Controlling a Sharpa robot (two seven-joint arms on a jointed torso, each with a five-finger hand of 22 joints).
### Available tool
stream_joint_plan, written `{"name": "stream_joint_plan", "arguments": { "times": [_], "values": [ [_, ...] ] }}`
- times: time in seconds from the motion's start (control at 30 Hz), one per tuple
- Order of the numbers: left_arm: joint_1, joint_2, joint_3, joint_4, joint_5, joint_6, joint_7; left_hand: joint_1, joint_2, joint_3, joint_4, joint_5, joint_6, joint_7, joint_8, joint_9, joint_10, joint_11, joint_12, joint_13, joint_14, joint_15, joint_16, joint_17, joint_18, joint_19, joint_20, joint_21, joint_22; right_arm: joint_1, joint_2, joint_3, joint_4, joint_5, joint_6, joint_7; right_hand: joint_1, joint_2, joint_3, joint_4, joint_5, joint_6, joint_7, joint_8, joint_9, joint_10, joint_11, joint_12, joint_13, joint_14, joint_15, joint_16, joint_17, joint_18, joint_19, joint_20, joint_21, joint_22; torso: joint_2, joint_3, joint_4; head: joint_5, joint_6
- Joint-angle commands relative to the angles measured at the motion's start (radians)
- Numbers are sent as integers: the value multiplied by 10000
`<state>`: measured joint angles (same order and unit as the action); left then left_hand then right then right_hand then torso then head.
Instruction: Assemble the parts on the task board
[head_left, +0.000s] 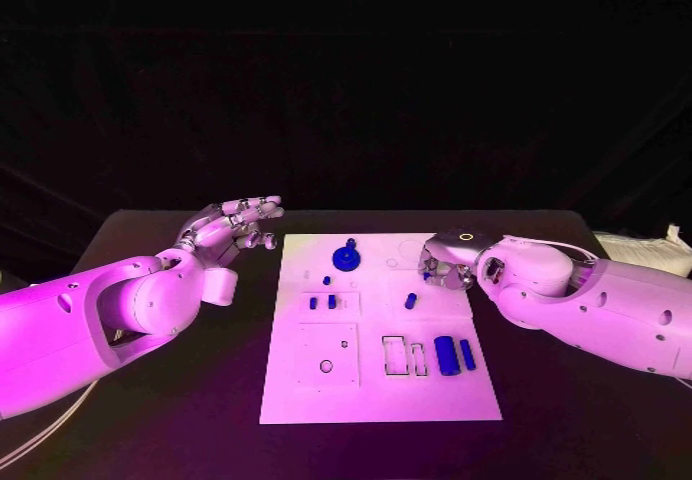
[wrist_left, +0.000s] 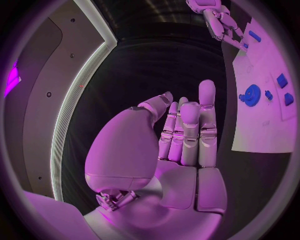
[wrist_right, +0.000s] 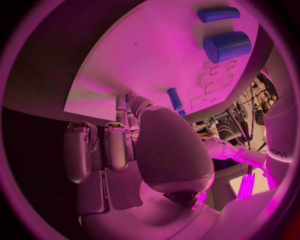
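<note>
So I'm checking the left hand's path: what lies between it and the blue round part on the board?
In the head view, bare black table and bare white task board lie between the left hand and the blue round part.

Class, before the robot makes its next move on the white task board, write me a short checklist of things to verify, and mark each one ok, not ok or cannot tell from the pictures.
1. Left hand free: ok, raised beside the task board, fingers apart, holding nothing.
2. Right hand over the board: ok, fingertips down near its far right edge.
3. Right hand holding a part: cannot tell, its fingertips are hidden.
4. Blue disc clear of both hands: ok.
5. Two blue cylinders lying untouched near the board's right edge: ok.
6. Small peg free on the board: ok.
</note>
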<state>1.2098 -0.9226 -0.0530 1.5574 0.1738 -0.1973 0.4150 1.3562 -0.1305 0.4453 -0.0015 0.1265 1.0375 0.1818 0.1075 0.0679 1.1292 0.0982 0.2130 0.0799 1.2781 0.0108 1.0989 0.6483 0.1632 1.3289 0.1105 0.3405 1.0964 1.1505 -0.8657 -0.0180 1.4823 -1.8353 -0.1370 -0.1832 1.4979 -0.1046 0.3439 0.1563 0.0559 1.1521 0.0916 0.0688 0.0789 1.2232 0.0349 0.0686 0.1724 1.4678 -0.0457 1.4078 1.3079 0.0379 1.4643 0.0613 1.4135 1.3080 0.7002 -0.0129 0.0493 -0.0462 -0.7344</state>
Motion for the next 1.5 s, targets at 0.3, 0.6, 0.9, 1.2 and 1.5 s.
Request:
{"name": "stream_joint_plan", "arguments": {
  "times": [0.3, 0.6, 0.9, 1.2, 1.5],
  "values": [
    [3, -11, 6, 14, 28, 130, -1, 70, 54, -36, -25, -9, -86, -16, -40, -13, -88, 40, 63, 10, -70, 24, 40, -28, 171, -3, -25, -46, -19, -92, 39, -25, -48, 17, 396, 320, 51, 414, 467, -268, -48, 504, -49, 158, 148, 617, -97, 50, -132, 707, -130, 43, 680, 75, 215, -145, 11, 1043, -8, -3, -12, 35, -5],
    [3, -9, 6, 7, -114, 188, -18, 146, 126, -7, -88, 3, -93, -13, -29, -8, -133, 43, 114, 8, -87, 26, 63, -57, 170, 13, -27, -57, -39, -98, -36, -21, -27, 147, -482, 358, 73, 463, 662, -426, -61, 509, -3, 127, 177, 710, -75, -15, -201, 705, -100, 36, 661, 70, 230, -121, 20, 1055, -4, 2, -2, 66, -27],
    [1, -17, 4, 7, -132, 238, -34, 171, 145, 4, -111, 6, -93, -12, -25, -6, -144, 43, 130, 7, -94, 25, 66, -72, 171, 17, -29, -60, -44, -96, -110, 18, -68, 571, -1161, 507, 65, 391, 737, -530, -57, 525, 25, 115, 194, 729, -56, -42, -244, 703, -65, 27, 643, 65, 240, -94, 31, 1068, -4, -11, -8, 71, -17],
    [0, -21, 3, -21, -134, 248, -58, 174, 146, 3, -121, 4, -99, -7, -25, -7, -160, 48, 135, 5, -103, 26, 62, -91, 170, 19, -29, -62, -48, -69, -269, 74, 148, 739, -1273, 557, 32, 328, 769, -584, -58, 529, 46, 102, 203, 715, -38, -60, -279, 701, -43, 22, 632, 66, 239, -74, 25, 1063, -6, -6, -20, 71, 0],
    [0, -36, 2, -47, -134, 258, -106, 167, 140, -8, -138, 0, -124, 8, -32, -9, -214, 65, 142, -4, -127, 35, 54, -135, 166, 19, -26, -69, -57, 49, -697, 144, 772, 819, -1216, 524, 5, 283, 777, -613, -59, 542, 52, 99, 211, 715, -32, -61, -297, 702, -34, 28, 636, 65, 243, -63, 29, 1068, -6, -11, -18, 54, 21]
  ]
}}
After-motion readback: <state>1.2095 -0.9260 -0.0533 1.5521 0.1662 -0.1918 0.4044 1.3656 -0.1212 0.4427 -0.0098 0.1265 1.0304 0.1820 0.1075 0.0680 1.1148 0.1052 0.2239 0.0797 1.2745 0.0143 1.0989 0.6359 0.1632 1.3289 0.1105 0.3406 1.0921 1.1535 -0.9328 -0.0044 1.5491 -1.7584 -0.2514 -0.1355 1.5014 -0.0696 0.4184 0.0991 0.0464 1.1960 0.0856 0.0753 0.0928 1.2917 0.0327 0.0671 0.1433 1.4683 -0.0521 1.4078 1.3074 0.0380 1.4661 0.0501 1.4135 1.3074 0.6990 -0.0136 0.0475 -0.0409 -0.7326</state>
